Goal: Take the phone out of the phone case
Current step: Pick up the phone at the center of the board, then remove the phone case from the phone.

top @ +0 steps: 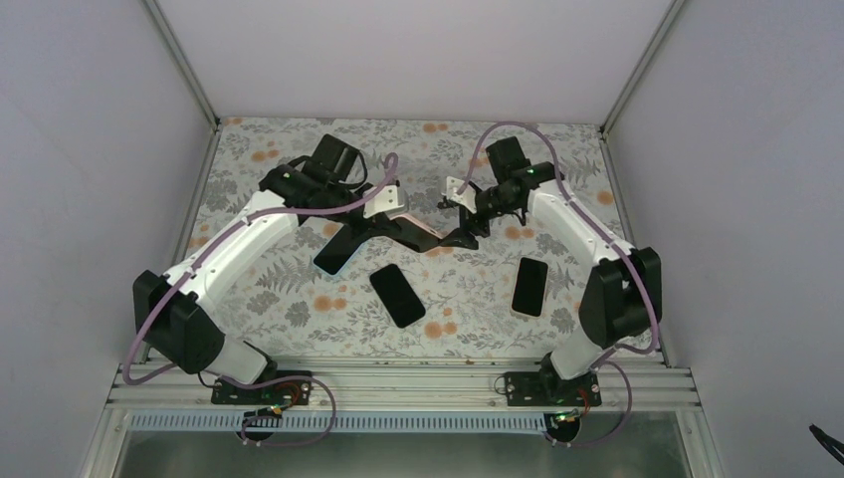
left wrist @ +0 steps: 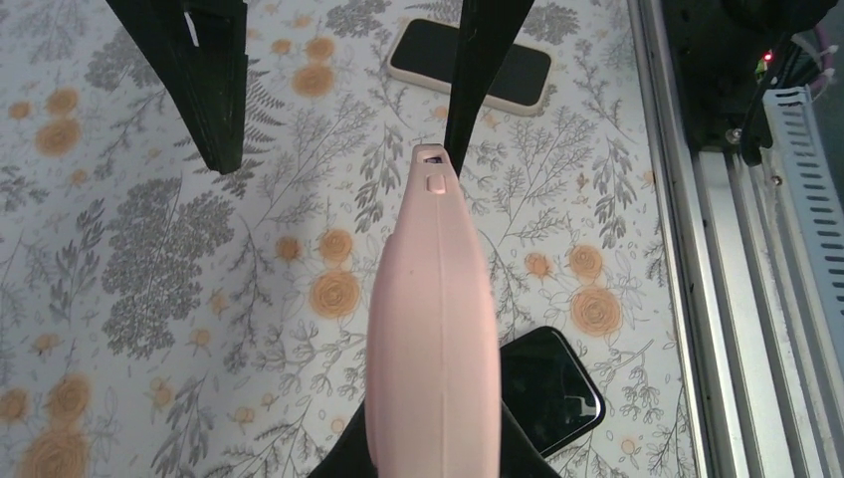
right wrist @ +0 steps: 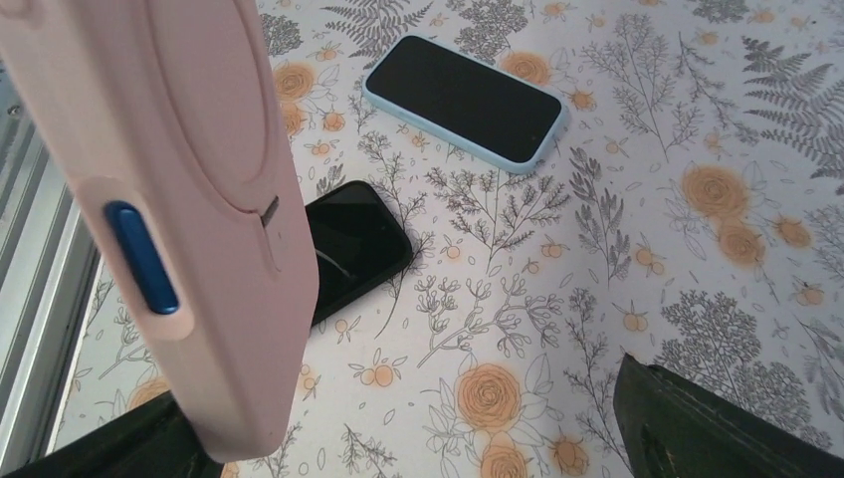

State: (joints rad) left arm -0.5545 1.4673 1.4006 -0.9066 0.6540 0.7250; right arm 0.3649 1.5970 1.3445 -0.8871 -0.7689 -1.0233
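The pink phone case [right wrist: 189,179] shows a blue side button and a raised ring on its back, but no lettering is legible. Only its back and 1 edge face the cameras, so I cannot tell whether a phone sits inside. The left gripper [left wrist: 430,460] is clamped narrow on the case's upper end, holding it above the floral table [right wrist: 597,249]. The right gripper [right wrist: 408,388] stands wide. The case's free end is at 1 of its fingers [right wrist: 109,448], contact unclear, and well apart from the other. The case partly covers a black phone [right wrist: 353,244] lying below it.

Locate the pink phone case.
In the top view's centre, the pink phone case is held above the table by the left gripper, its far end between the fingers of the open right gripper; the black phone lies nearest.
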